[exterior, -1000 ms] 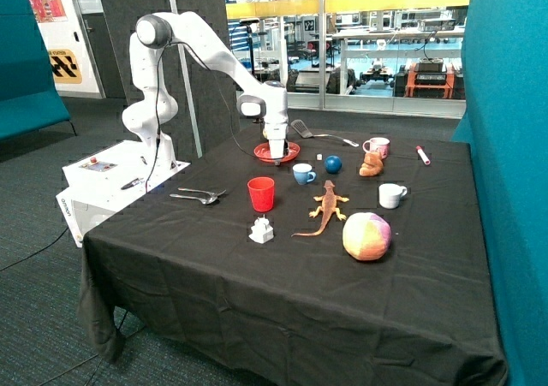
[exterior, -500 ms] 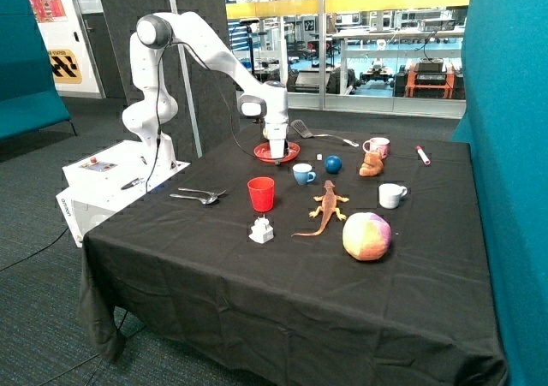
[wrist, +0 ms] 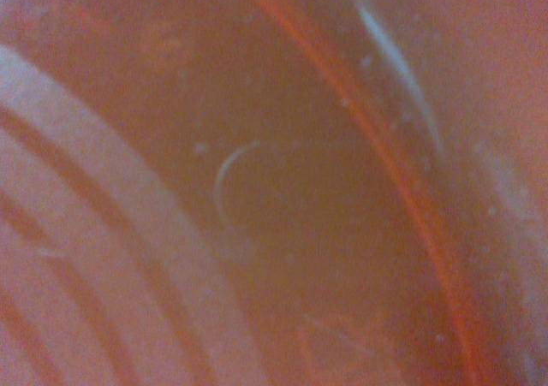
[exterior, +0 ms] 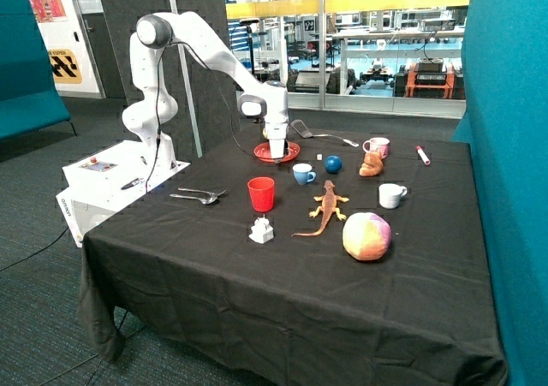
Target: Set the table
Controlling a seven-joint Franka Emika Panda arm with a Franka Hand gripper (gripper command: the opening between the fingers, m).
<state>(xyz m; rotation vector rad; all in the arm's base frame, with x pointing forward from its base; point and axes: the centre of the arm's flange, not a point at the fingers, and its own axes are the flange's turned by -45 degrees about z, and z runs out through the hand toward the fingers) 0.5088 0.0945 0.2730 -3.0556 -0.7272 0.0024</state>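
A red plate [exterior: 288, 151] lies at the far side of the black table [exterior: 214, 258], next to a black spatula [exterior: 301, 129]. My gripper [exterior: 276, 157] points straight down and is lowered onto the plate. The wrist view is filled by the plate's red surface [wrist: 282, 189], very close. A red cup [exterior: 261, 193] stands mid-table. A fork and a spoon [exterior: 199, 196] lie near the table's edge by the robot base. A blue cup [exterior: 303, 174], a pink mug [exterior: 377, 147] and a white cup [exterior: 391, 195] stand further along.
An orange toy lizard [exterior: 326, 206], a yellow-pink ball [exterior: 366, 235], a blue ball [exterior: 333, 163], a small white object [exterior: 261, 229], a brown toy [exterior: 371, 164] and a red-capped marker [exterior: 422, 154] are spread on the table. A teal partition [exterior: 514, 146] stands beside it.
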